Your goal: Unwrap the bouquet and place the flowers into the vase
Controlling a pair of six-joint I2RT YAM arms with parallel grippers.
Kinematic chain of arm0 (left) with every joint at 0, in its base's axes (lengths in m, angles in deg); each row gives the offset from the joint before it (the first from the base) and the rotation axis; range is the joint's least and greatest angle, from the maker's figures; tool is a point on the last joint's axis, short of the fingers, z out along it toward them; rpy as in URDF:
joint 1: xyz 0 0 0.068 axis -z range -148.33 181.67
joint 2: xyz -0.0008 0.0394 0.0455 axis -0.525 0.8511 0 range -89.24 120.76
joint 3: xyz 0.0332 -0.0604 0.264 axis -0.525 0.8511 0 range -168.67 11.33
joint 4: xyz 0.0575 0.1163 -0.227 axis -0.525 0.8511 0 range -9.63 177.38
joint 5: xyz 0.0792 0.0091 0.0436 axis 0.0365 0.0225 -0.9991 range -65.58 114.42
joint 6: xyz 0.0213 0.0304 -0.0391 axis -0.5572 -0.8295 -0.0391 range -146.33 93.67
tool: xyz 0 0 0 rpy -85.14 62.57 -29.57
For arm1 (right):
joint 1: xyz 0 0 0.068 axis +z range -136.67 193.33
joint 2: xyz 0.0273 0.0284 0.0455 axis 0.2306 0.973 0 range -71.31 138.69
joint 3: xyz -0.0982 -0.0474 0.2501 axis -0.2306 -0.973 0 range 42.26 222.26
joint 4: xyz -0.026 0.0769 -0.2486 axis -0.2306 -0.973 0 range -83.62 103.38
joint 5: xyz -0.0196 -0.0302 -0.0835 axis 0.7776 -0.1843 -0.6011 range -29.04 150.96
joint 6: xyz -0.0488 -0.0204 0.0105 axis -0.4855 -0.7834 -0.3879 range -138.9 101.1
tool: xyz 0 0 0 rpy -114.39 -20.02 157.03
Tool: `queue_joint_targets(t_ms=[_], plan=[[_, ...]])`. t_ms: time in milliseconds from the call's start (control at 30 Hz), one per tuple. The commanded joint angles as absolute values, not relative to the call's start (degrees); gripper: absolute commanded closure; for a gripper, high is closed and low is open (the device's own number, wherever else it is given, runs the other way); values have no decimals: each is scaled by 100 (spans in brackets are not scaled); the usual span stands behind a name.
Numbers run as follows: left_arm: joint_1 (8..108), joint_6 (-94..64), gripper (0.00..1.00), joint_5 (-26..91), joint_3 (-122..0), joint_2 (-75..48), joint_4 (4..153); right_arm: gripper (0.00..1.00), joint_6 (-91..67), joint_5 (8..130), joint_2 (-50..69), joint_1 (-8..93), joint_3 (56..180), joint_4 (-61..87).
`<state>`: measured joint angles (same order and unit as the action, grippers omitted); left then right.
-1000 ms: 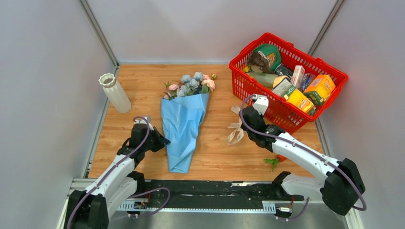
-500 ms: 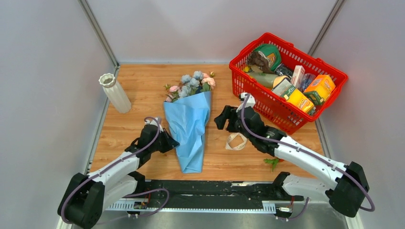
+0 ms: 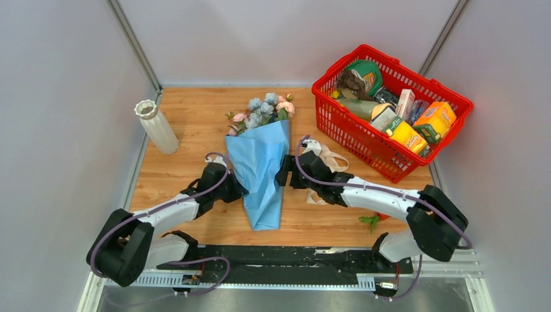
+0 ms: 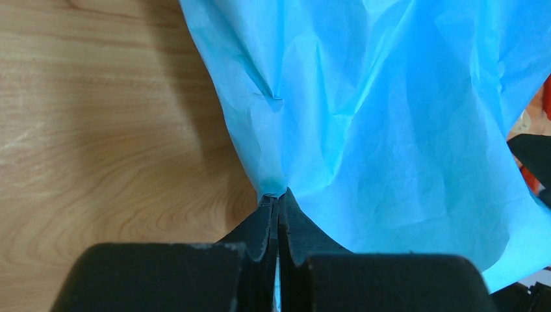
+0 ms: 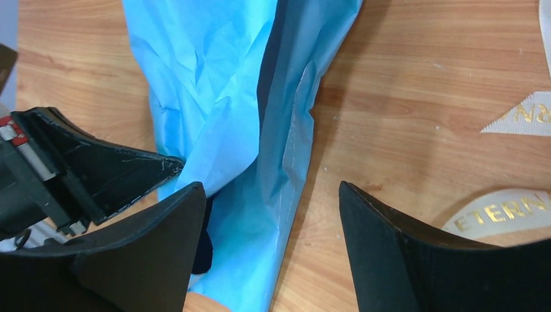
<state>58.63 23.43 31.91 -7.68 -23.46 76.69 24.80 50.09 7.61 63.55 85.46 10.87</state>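
Lying flat in the middle of the surface [image 3: 188, 110] in the top view, the bouquet [image 3: 260, 162] runs along a 12-to-6 o'clock line, with the flowers [image 3: 263, 110] at the 12 end and the pointed tip of the blue paper [image 3: 263, 195] at the 6 end. The left fingers [image 3: 237, 188] meet the paper's 9 o'clock edge and the right fingers [image 3: 287, 174] sit at its 3 o'clock edge, so both arms are about equally near. The vase [image 3: 154, 127] stands well apart at 10 o'clock. A loose ribbon [image 3: 334, 159] lies off the bouquet beside the right arm, and the basket [image 3: 364, 140] sits at 2 o'clock. In the left wrist view, the left fingers are clenched on a pinch of the paper's edge, with bare wood out to 9 o'clock. In the right wrist view, the right fingers are spread wide and grasp nothing. The paper's overlapping flap lies between them, running toward 12, and the lettered ribbon rests at 3 o'clock. The coming move likely turns on closing on that flap and drawing it toward 3 o'clock, across the long axis. There is less room on that side because of the ribbon and basket.
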Motion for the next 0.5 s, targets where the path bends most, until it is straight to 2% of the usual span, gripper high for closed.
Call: queue_joint_targets(t_ms=[0,133,333,467], plan=[[5857,2298,100,2978,-1038,-1947,7273,24,2250,4752,1314,6361,9051,1628],[5857,2289,100,2776,-1327,-1481,7185,28,2109,4838,1877,6177,9350,1724],[5865,2149,100,2662,-1942,-788,7150,40,1828,5375,2668,5737,9833,2058],[5848,2026,100,2591,-2460,-215,7290,43,1608,5445,2932,5623,10141,2050]])
